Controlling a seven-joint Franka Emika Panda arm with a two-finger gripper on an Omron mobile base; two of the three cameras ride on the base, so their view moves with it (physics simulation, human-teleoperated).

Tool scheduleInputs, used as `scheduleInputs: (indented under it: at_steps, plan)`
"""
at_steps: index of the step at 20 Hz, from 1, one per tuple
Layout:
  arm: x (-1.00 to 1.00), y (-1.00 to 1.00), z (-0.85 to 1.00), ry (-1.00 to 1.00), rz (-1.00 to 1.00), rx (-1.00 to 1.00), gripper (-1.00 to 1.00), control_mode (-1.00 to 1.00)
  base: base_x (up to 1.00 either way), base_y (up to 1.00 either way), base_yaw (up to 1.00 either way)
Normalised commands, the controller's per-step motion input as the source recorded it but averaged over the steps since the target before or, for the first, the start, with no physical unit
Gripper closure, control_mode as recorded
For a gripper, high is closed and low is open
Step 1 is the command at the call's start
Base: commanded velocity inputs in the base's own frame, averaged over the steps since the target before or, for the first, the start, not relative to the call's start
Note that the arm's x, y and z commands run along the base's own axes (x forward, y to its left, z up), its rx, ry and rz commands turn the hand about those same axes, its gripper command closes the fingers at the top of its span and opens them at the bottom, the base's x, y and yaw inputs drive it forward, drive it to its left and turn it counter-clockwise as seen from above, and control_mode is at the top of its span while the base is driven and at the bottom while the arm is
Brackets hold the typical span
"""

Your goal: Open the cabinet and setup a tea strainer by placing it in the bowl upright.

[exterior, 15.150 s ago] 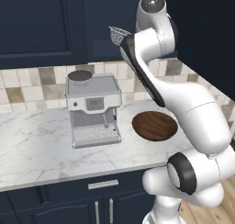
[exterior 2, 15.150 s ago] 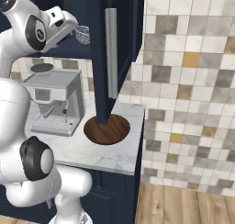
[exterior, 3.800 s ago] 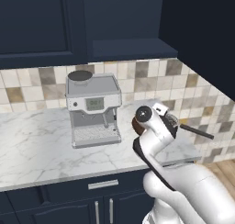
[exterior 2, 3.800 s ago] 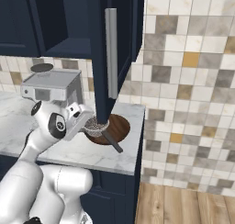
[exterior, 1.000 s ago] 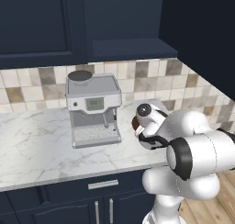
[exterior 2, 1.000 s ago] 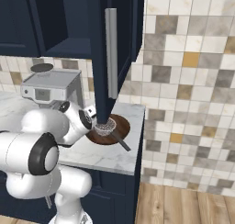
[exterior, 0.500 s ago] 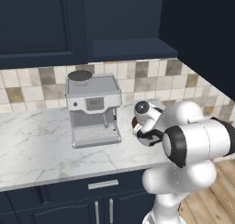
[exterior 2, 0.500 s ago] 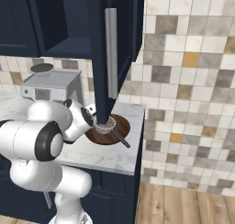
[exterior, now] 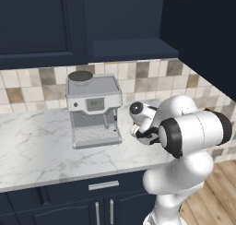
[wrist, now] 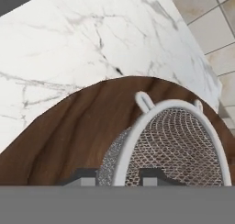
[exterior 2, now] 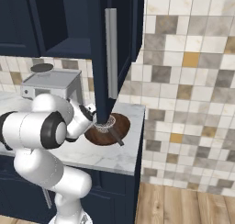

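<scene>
The cabinet (exterior 2: 97,44) stands open, its door swung out edge-on with the long silver handle (exterior 2: 110,58) facing me; the same door (exterior: 207,35) fills the upper right of the left base view. The brown wooden bowl (exterior 2: 114,126) sits on the counter under the door. The tea strainer (wrist: 176,142) has its mesh cup (exterior 2: 104,126) in the bowl (wrist: 69,136), open side up, and its dark handle (exterior 2: 117,138) sticks out over the bowl's near rim. My gripper (exterior 2: 95,122) is low at the bowl's left side, open at the strainer's rim (wrist: 117,176).
A grey coffee machine (exterior: 93,108) stands on the marble counter (exterior: 37,150) left of the bowl. The tiled side wall (exterior 2: 193,81) rises just right of the counter's end. My folded elbow (exterior: 193,132) bulks in front of the bowl in the left base view.
My elbow has swung up and back a little. The hand has drawn back a little to the left from the strainer, which it has let go in the bowl.
</scene>
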Motion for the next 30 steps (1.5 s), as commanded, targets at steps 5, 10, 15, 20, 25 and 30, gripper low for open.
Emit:
scheduleInputs:
  at_steps: [5,10,15,20,25,30]
  plan:
    - [0.0,-0.26,-0.32,0.0,0.0,-0.02,1.0,-1.0,0.0,0.0,0.0]
    - [0.0,-0.03,-0.04,0.0,0.0,0.0,1.0,-1.0,0.0,0.0,0.0]
    - [0.0,0.0,0.0,0.0,0.0,0.0,-1.0,-1.0,0.0,0.0,0.0]
    - [0.0,0.0,0.0,0.0,0.0,0.0,-1.0,-1.0,0.0,0.0,0.0]
    - [0.0,0.0,0.0,0.0,0.0,0.0,-1.0,-1.0,0.0,0.0,0.0]
    - [-0.02,0.0,0.04,0.0,0.0,0.0,-1.0,-1.0,0.0,0.0,0.0]
